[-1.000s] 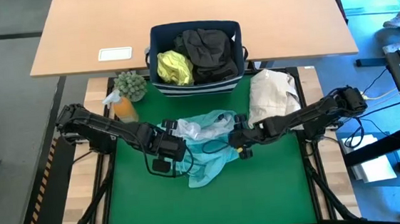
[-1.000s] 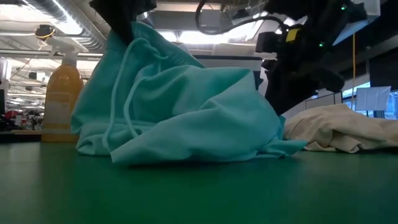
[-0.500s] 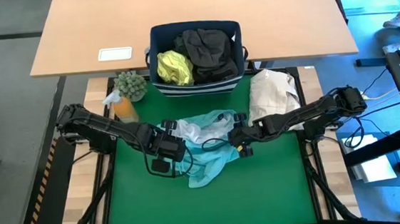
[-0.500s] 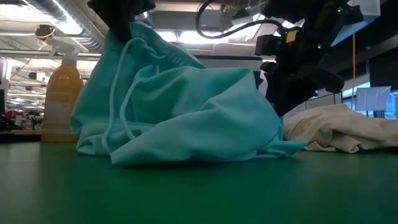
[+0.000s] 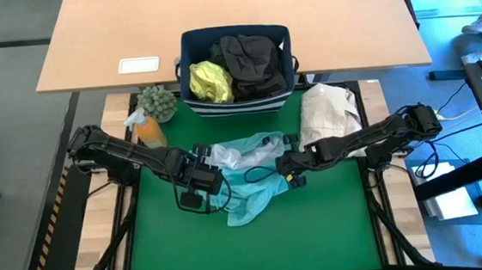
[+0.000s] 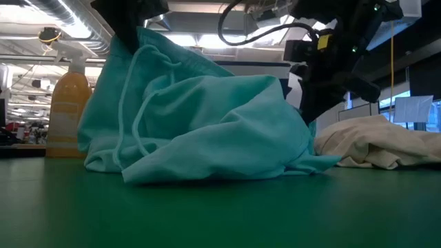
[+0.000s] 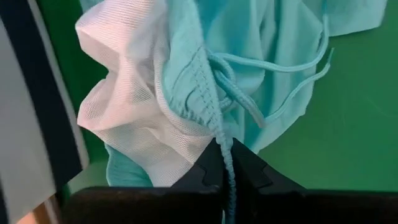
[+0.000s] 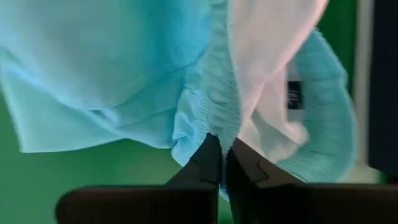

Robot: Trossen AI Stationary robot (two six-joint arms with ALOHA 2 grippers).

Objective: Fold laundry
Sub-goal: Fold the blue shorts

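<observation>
Turquoise garment [image 5: 249, 182] hides both pinching fingers' tips in the low view.

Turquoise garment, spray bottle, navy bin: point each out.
Turquoise garment [image 6: 207, 124], low view, on its bunched front fabric.
Spray bottle [image 6: 67, 114], low view, on the orange body.
Navy bin [image 5: 239, 105], high view, on the striped near wall.

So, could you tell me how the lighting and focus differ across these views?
Low view: backlit by bright ceiling lights, so both arms read as silhouettes above the turquoise garment. Right wrist view: the cloth is soft and out of focus up close. Left wrist view: sharper, the drawstring crisp. High view: evenly lit, no strong glare.
</observation>
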